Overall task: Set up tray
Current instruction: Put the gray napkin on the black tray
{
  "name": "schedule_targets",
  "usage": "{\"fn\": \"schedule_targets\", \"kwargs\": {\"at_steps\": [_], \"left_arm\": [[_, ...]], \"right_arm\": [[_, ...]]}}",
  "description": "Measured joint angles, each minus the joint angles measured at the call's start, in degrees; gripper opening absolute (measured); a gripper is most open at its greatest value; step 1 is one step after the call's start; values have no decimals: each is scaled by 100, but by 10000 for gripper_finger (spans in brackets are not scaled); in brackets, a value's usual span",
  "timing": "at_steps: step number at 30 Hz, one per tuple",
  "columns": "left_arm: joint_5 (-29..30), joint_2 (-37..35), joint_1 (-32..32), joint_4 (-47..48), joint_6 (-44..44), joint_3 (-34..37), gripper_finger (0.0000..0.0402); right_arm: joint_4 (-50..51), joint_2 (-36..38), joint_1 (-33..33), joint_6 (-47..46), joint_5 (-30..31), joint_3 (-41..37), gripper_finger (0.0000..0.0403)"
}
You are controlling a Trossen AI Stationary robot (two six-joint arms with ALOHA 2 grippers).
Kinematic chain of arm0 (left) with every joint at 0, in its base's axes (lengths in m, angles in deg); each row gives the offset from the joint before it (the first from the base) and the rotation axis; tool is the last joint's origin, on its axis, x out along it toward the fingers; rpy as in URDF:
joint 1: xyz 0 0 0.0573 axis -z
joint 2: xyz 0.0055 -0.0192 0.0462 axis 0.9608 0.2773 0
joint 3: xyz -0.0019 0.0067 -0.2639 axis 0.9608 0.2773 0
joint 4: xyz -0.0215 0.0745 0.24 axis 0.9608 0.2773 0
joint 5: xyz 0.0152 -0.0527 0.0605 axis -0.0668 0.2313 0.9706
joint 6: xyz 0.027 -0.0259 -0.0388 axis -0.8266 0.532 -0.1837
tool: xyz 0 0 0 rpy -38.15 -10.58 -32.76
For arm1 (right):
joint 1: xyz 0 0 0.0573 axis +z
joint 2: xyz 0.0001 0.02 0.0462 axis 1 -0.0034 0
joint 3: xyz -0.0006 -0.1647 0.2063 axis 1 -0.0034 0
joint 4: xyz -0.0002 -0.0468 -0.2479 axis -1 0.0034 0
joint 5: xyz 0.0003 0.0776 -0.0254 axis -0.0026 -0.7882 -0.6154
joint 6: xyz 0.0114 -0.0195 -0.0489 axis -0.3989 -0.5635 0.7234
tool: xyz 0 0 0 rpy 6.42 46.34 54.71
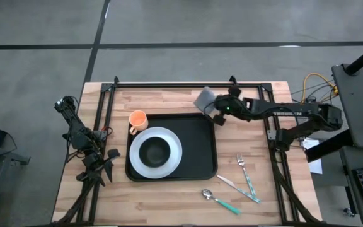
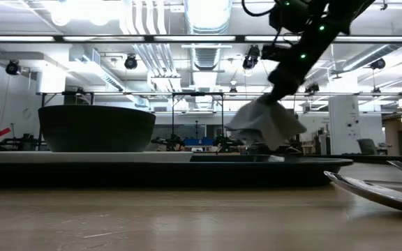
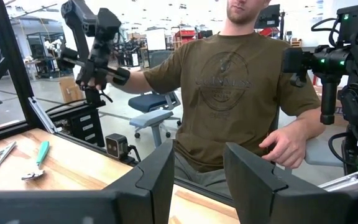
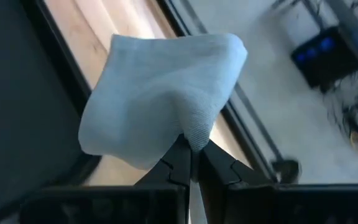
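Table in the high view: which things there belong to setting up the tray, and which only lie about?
Belonging:
- large flat black tray
- white plate with small black bowl, on the tray
- pale grey folded cloth, gripped by right gripper above the tray's far corner
- orange cup
- fork, spoon, knife

Lying about:
- left gripper, waiting, open
- yellow cables

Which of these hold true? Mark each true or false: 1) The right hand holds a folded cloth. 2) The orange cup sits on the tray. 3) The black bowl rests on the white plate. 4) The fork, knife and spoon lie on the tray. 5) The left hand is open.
1) True: the right hand pinches a pale folded cloth above the tray's far right corner.
2) False: the orange cup stands on the wood beside the tray's far left corner.
3) True: the bowl sits on the plate.
4) False: the fork, knife and spoon lie on the table.
5) True: the left hand is open.
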Motion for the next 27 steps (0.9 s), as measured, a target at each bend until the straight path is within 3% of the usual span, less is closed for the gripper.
{"fn": "schedule_targets", "kwargs": {"at_steps": [14,22,27], "left_arm": [[1,0,1,2,2,0,121],[0,0,1,0,0,0,121],[-1,0,1,0,2,0,121]], "right_arm": [[-2138,-1770,563,511,-129,-11,9],[-2636,-1839,1084,1140,-225,-117,8],[-2909,-1535,1270,1429,-753,-642,8]]}}
